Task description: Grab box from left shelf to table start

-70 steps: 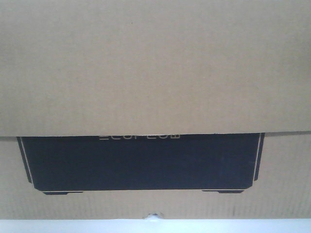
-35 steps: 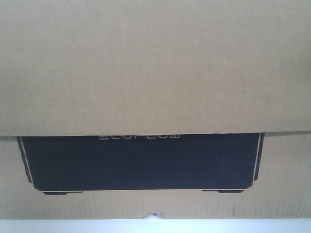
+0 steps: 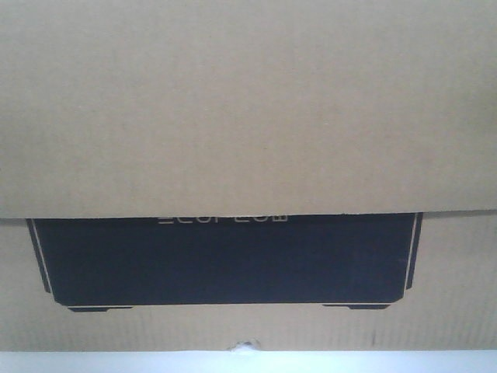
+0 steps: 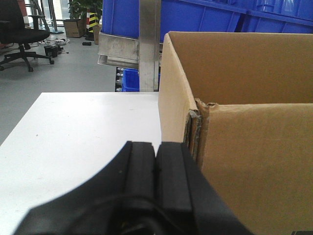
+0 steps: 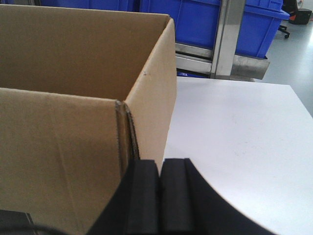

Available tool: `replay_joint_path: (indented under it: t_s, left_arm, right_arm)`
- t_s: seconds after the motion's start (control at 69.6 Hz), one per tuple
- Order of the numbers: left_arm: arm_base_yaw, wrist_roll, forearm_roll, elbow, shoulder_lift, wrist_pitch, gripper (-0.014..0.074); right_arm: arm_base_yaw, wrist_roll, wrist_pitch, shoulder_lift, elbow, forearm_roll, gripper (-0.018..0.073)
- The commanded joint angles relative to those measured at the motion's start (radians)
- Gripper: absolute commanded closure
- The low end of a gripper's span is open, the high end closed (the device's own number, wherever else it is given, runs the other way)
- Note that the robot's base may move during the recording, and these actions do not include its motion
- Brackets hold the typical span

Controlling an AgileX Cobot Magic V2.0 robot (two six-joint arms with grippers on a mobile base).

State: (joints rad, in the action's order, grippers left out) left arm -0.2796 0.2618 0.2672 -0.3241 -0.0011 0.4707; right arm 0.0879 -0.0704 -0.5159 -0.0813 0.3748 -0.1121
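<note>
Between our two grippers the ECOFLOW box [image 3: 248, 116] is sitting on the table [image 4: 83, 127]; left gripper [image 4: 156, 161] and right gripper [image 5: 160, 186] are both pressed together, beside its corners.

Brown cardboard fills nearly everything ahead of me: the box [image 3: 248, 109] stands close, its upper flap spanning the whole width. Below the flap's edge sits a black printed panel [image 3: 225, 260] with a thin white outline and partly hidden white lettering. A pale strip of table [image 3: 116, 362] runs along the bottom edge.
</note>
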Motion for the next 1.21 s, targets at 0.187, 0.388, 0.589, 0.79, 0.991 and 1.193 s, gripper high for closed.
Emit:
replay_joint_path:
  t_s: [0.187,0.388,0.589,0.79,0.991,1.193]
  left_arm:
    - [-0.003,-0.179,-0.238,0.054,0.007,-0.129,0.0699]
    - [0.078,-0.201,-0.278,0.166,-0.024,-0.236,0.0699]
    - [0.221,-0.201,-0.303,0.289,-0.024,-0.426,0.0699]
    - [0.278,-0.201,-0.307,0.353,-0.024,-0.522,0.0699]
    - [0.278,-0.201,-0.307,0.353,-0.024,-0.52,0.0699]
    - [0.278,-0.201,-0.307,0.353,-0.024,-0.52,0.0699]
  right_arm:
    - [-0.001,-0.002,0.09,-0.012,0.025,0.005,0.0502]
    - [-0.001,-0.002,0.09,-0.012,0.025,0.005,0.0502]
    - [-0.001,-0.002,0.09,-0.013,0.025,0.005,0.0502]
    - [-0.001,-0.002,0.09,-0.013,0.025,0.005,0.0502]
    - [-0.001,-0.002,0.089,-0.013,0.025,0.005,0.0502]
    - [-0.001,-0.002,0.089,-0.013,0.025,0.005,0.0502]
